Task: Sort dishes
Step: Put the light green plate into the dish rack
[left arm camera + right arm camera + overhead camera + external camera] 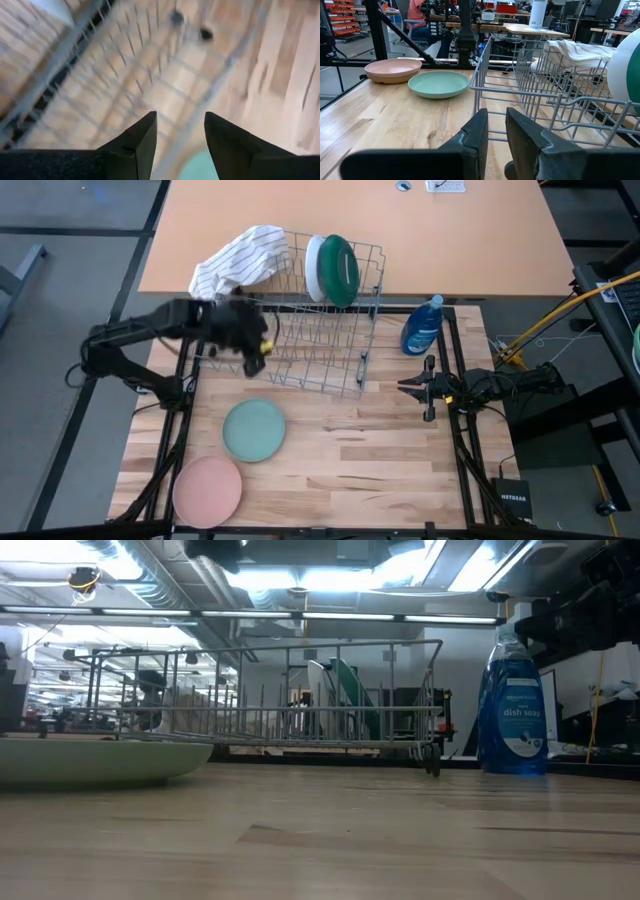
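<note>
A white plate (316, 268) and a dark green plate (341, 272) stand on edge in the far slots of the wire dish rack (320, 330). A sage green plate (253, 430) and a pink plate (207, 490) lie flat on the table in front of the rack. My left gripper (180, 130) hangs above the rack's near left corner (255, 358), tipped downward, open and empty. In its wrist view it looks onto the rack's wires (150, 65), with the sage plate (197, 167) beyond them. My right gripper (405, 387) waits level at the rack's right side, with a narrow gap between its fingers (496, 130).
A striped white cloth (240, 260) lies draped over the rack's far left corner. A blue dish soap bottle (422, 327) stands just right of the rack. Bare wood lies between the sage plate and my right arm. Beyond the table, a person (417, 15) shows in the room.
</note>
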Controlling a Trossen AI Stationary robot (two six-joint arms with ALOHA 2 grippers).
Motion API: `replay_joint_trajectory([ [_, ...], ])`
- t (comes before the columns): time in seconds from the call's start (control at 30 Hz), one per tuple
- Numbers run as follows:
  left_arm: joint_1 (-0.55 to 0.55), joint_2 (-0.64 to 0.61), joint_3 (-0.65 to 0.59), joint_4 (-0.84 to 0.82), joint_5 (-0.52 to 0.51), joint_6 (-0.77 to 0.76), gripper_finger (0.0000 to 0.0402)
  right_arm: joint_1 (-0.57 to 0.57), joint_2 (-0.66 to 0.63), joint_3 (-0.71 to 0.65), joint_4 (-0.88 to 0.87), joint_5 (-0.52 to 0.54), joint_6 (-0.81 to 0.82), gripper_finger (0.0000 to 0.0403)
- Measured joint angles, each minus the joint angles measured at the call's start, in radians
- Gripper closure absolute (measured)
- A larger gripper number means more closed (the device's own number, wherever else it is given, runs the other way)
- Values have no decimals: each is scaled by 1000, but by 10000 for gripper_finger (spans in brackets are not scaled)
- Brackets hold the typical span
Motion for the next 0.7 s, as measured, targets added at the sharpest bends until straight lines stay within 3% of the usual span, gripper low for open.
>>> replay_joint_trajectory([
  [0.13,-190,12,-43,-36,-94,-185,247,0,0,0,0,0,0,331],
  [0.33,-419,52,-156,-33,-144,-469,247,0,0,0,0,0,0,331],
  [0.53,-590,152,-232,23,-164,-683,247,0,0,0,0,0,0,331],
  [0.7,-685,282,-234,81,-171,-753,247,0,0,0,0,0,0,331],
])
